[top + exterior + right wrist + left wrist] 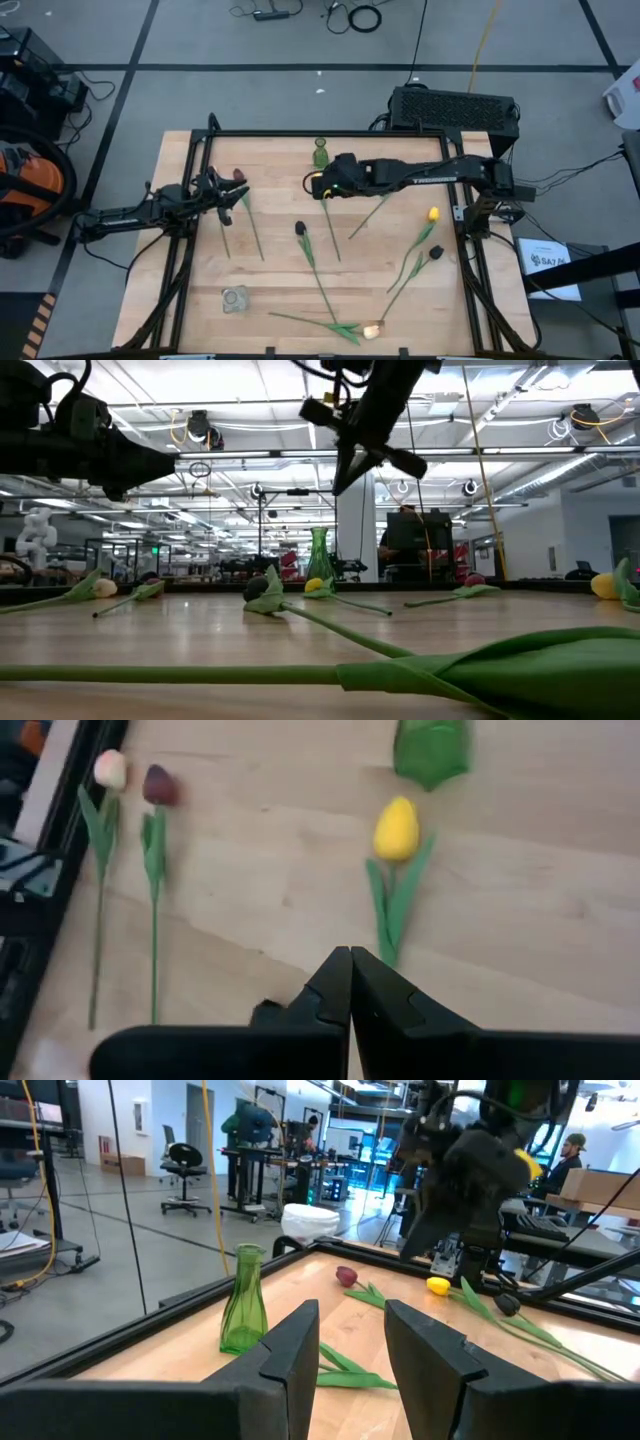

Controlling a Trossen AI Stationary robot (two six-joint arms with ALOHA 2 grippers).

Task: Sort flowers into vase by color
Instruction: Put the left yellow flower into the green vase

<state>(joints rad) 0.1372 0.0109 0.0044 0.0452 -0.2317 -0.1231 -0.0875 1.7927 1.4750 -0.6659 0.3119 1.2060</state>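
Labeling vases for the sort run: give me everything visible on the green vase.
The green vase is translucent green, glass by the look, with a narrow neck, flared lip and wider base. It stands upright and empty on the wooden table near its far edge, beside the black frame rail. A yellow tulip lies just in front of it; nothing visibly touches it.

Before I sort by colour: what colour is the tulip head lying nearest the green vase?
Yellow: the tulip head beside the green vase shows best in the right wrist view.
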